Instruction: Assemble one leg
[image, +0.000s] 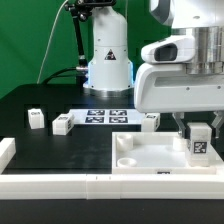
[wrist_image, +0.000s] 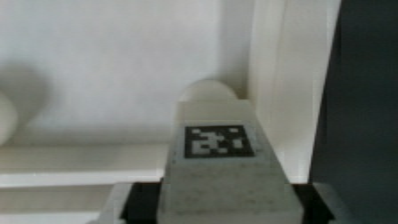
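Observation:
My gripper (image: 199, 133) is shut on a leg (image: 199, 141), a small white cuboid peg with a black-and-white tag, held upright over the near right corner of the white tabletop (image: 150, 160). In the wrist view the leg (wrist_image: 217, 150) fills the gap between my fingers (wrist_image: 143, 205), its far end at a round corner socket (wrist_image: 210, 90) of the tabletop (wrist_image: 107, 60). Three more legs lie on the black mat: one (image: 37, 118) at the exterior view's left, one (image: 63, 124) beside it, one (image: 150, 121) near my gripper.
The marker board (image: 108, 116) lies on the mat before the robot base (image: 107, 70). A white rail (image: 50, 185) runs along the front edge, and a white block (image: 5, 150) stands at the exterior view's left edge.

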